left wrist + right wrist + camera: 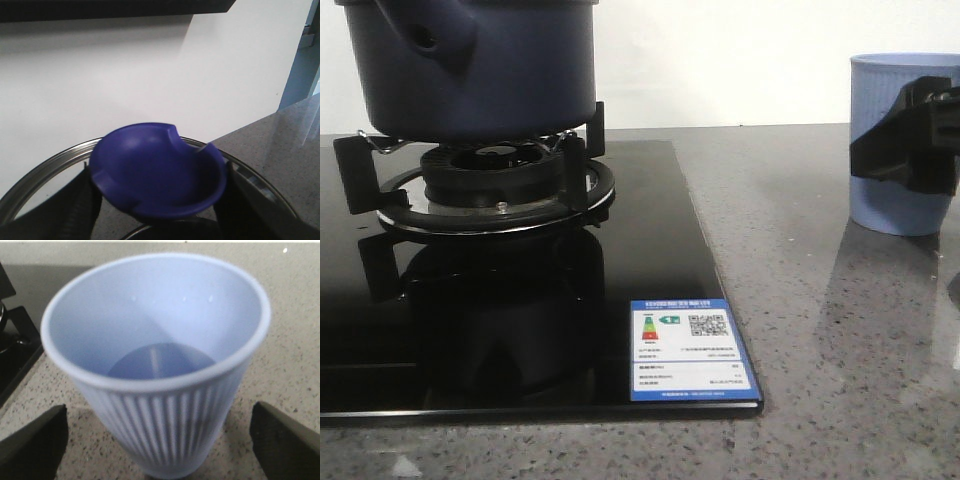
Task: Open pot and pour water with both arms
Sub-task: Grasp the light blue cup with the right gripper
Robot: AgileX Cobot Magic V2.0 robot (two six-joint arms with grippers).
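On hob point(520, 330) corner: energy label point(690, 350), text unreadable; left gripper point(160, 200) pinching lid knob point(160, 175); right gripper point(160, 440) spread

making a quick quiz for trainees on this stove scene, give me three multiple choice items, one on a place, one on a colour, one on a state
1. Where does the pot stand?
A. on the burner grate of the stove
B. on the stone counter beside the cup
C. on the label sticker

2. What colour is the ribbed cup?
A. red
B. green
C. light blue

3. How is the right gripper?
A. shut on the cup
B. open, a finger on either side of the cup
C. shut on a spoon

Answers:
1 A: the front view shows the pot resting on the burner grate.
2 C: the cup is pale blue inside and out.
3 B: in the right wrist view the right gripper has its fingers spread, with counter showing between each and the cup.
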